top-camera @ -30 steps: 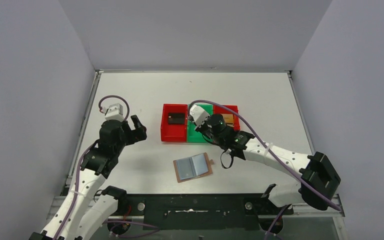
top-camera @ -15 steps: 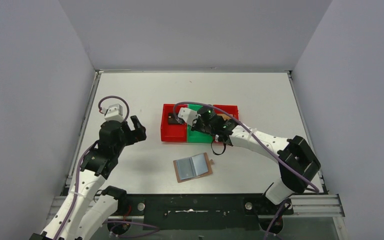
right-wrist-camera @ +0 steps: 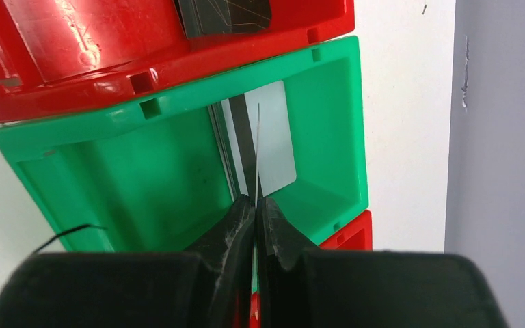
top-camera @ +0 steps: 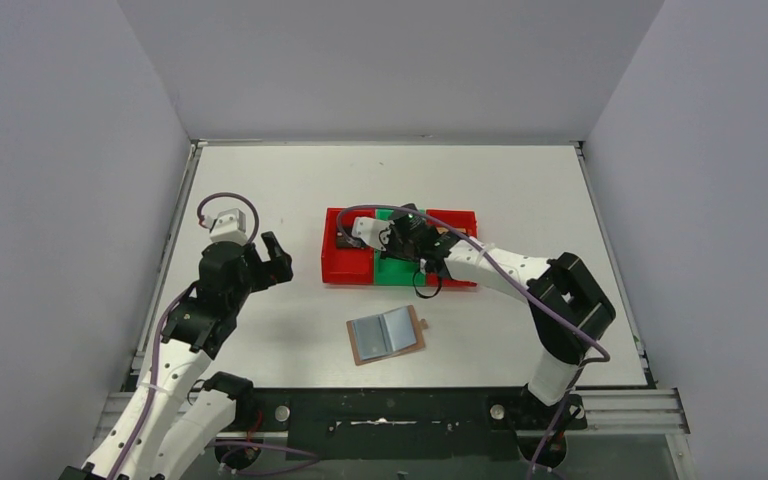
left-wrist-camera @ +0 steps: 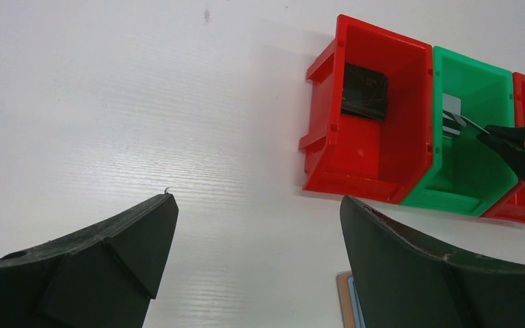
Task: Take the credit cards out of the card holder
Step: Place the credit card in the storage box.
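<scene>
The card holder (top-camera: 387,334) lies open on the table, tan outside with grey-blue lining up; its corner (left-wrist-camera: 347,301) shows in the left wrist view. My right gripper (right-wrist-camera: 255,201) is shut on a thin credit card (right-wrist-camera: 257,150), seen edge-on and held over the green bin (right-wrist-camera: 143,178). A pale card (right-wrist-camera: 277,137) lies on that bin's floor. A black card (left-wrist-camera: 364,92) lies in the left red bin (left-wrist-camera: 355,157). From above, the right gripper (top-camera: 392,240) hangs over the bins. My left gripper (left-wrist-camera: 256,225) is open and empty over bare table, left of the bins.
Three bins stand in a row behind the card holder: red (top-camera: 348,262), green (top-camera: 394,270) and a second red one (top-camera: 460,218). Grey walls close in the table (top-camera: 520,180) on three sides. A purple cable loops off each wrist.
My right arm has swung left and farther back over the bins, carrying the card to the green bin. The left arm and the card holder have not moved.
</scene>
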